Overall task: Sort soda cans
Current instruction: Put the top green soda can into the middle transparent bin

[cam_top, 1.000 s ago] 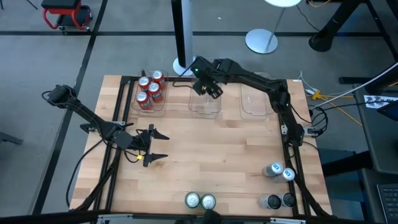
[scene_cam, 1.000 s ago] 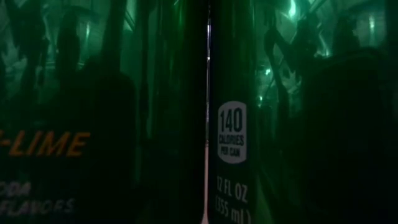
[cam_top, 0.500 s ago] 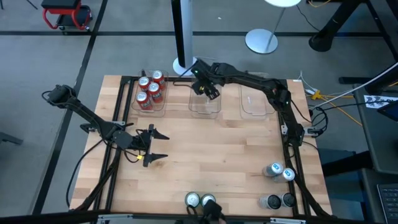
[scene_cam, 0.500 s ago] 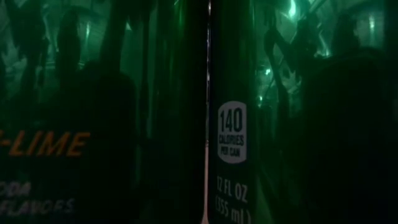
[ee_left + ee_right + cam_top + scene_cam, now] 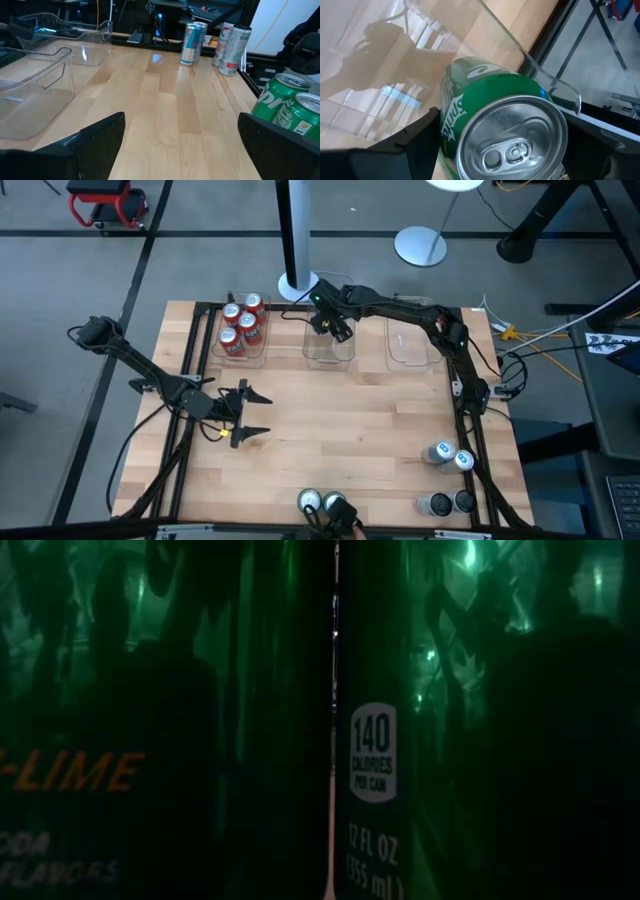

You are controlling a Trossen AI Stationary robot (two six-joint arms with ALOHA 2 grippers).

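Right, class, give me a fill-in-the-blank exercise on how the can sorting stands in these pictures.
1. The right gripper holds a ___ can over the middle bin.
2. The left bin holds ___ red cans.
3. The left gripper hangs open, holding ___.
4. The right bin has ___ cans in it.

Missing words: green; four; nothing; no

Our right gripper (image 5: 333, 326) reaches to the upper centre, fingers spread around a load; our left gripper (image 5: 250, 413) waits agape, centre left.
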